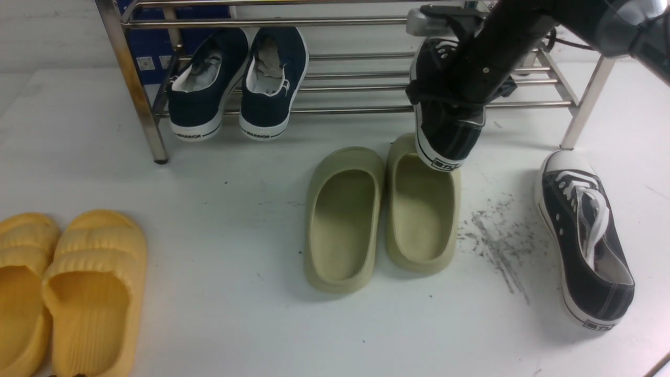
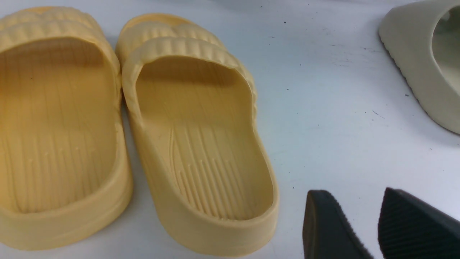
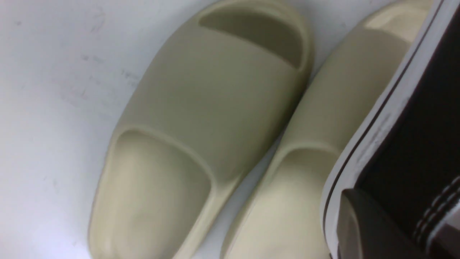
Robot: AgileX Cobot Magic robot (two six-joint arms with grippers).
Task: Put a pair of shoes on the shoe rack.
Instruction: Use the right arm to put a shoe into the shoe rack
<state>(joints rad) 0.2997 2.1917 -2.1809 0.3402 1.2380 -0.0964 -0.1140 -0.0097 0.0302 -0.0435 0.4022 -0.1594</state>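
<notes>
At the right end of the shiny steel shoe rack (image 1: 356, 22) of thin horizontal bars, the right gripper (image 1: 442, 102) was clenched on one black canvas low-top sneaker (image 1: 447, 136) with a white rubber sole. The gripper's body was plainly visible in the front view. In the right wrist view one dark finger (image 3: 363, 230) pressed on the shoe's black side. That held sneaker was tilted steeply, with its laced toe end up among the rack's bars. Its heel hung down past the front bar, over the toe end of the right-hand one of two olive-green foam slides (image 1: 343, 220). Contact between heel and slide could not be told.

The second black canvas sneaker (image 1: 583, 241), with white toe cap and white laces, lay flat on the white table (image 1: 209, 293). It was right of the olive slides, toe toward the rack, well apart from the right gripper.

Two navy slip-on sneakers (image 1: 272, 89) sat on the rack's left part, heels hanging out.

The left gripper (image 2: 355, 219) was released, with its black ribbed fingertips (image 2: 323, 223) spread apart and nothing between them. It hung over bare table just beside a pair of yellow ribbed foam slides (image 2: 194, 136), far from both black sneakers.
</notes>
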